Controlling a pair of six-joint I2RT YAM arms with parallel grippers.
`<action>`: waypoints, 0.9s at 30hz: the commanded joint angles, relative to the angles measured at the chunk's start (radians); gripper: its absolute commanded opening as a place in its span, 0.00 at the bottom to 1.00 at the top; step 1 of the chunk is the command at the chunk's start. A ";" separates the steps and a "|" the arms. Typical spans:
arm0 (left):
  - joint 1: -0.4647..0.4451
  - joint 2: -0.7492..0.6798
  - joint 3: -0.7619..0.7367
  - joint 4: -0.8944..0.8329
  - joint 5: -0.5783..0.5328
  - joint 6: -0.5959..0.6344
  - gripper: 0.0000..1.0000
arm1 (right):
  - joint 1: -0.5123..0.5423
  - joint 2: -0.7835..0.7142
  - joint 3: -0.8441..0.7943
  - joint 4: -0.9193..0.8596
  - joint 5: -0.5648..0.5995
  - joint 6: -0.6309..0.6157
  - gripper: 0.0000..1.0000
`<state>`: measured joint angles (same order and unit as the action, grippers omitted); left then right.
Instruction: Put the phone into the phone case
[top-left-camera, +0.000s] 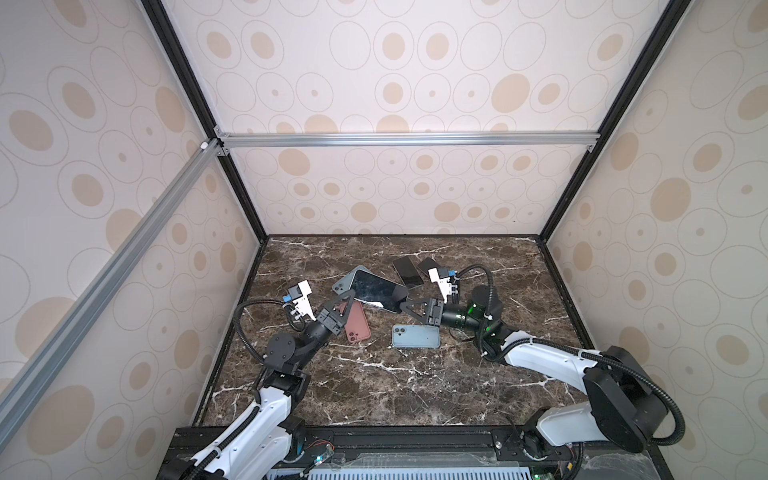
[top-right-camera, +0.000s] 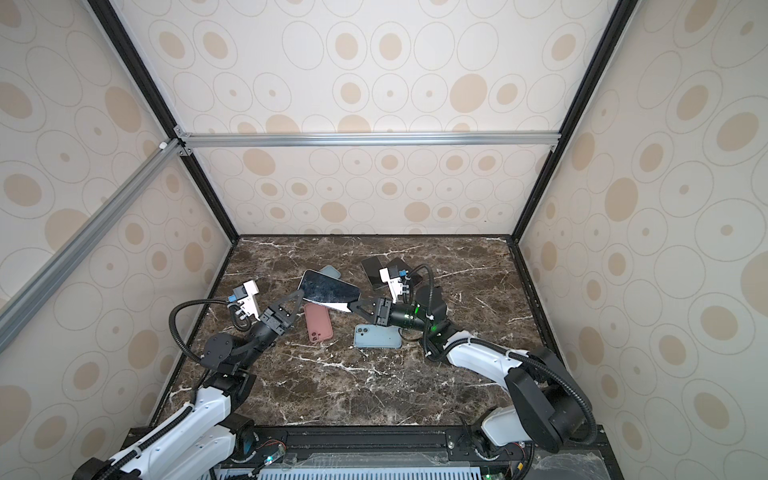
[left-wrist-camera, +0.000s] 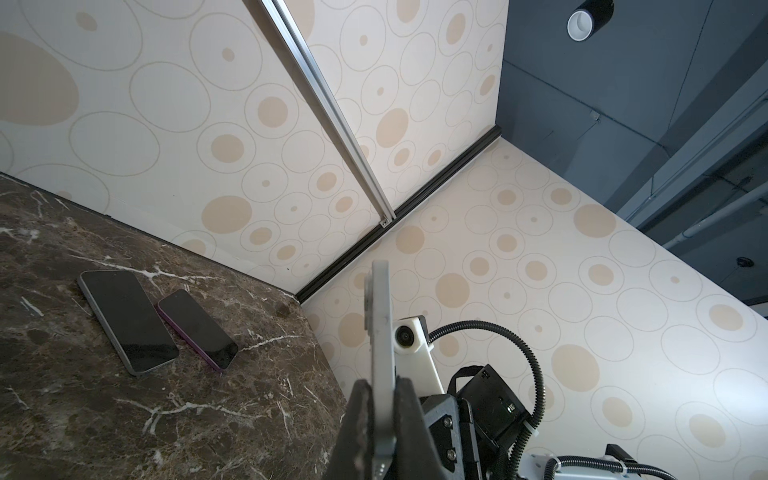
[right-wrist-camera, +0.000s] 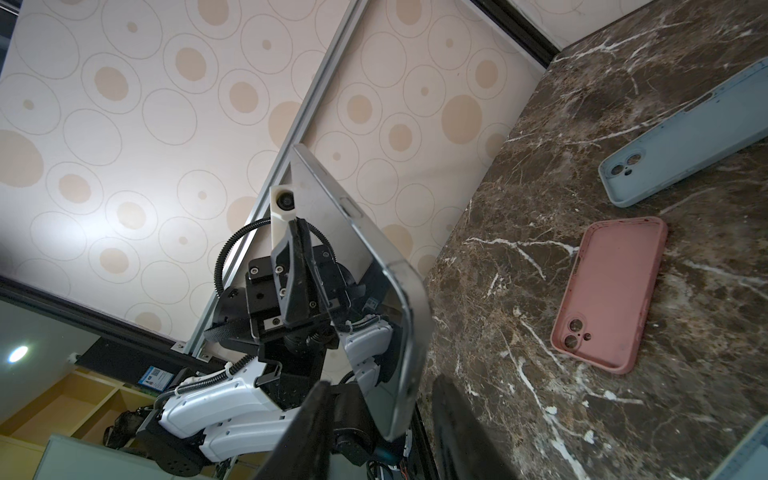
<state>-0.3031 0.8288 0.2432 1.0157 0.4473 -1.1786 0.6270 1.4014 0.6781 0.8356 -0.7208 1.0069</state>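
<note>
Veined brown marble tabletop (top-left-camera: 374, 395) is lying under everything. Left gripper (top-left-camera: 348, 296) is pinching one end of the glossy slab phone (top-left-camera: 376, 289). Right gripper (top-left-camera: 405, 306) fingers are straddling the other end, apart. Matte pink case (top-left-camera: 357, 323) is lying under the left fingers, blue case (top-left-camera: 415, 336) near the right fingers.

The phone (top-left-camera: 376, 291) looks glossy, the pink case (top-left-camera: 358, 326) matt, the table (top-left-camera: 395, 386) polished marble.

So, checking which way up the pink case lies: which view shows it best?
The right wrist view: the pink case lies whole and close, hollow side up. In both top views it is small, its far end covered. The left wrist view misses it.
</note>
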 joint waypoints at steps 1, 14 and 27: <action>0.005 0.002 -0.006 0.145 -0.034 -0.058 0.00 | -0.003 0.001 0.032 0.068 -0.022 0.019 0.40; 0.005 0.062 -0.011 0.277 -0.040 -0.121 0.00 | -0.003 0.028 0.061 0.160 -0.048 0.062 0.37; 0.004 0.127 -0.017 0.383 -0.042 -0.182 0.00 | -0.002 0.056 0.083 0.245 -0.062 0.114 0.24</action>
<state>-0.3027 0.9592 0.2153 1.2980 0.4129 -1.3308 0.6270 1.4532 0.7307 0.9977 -0.7616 1.0946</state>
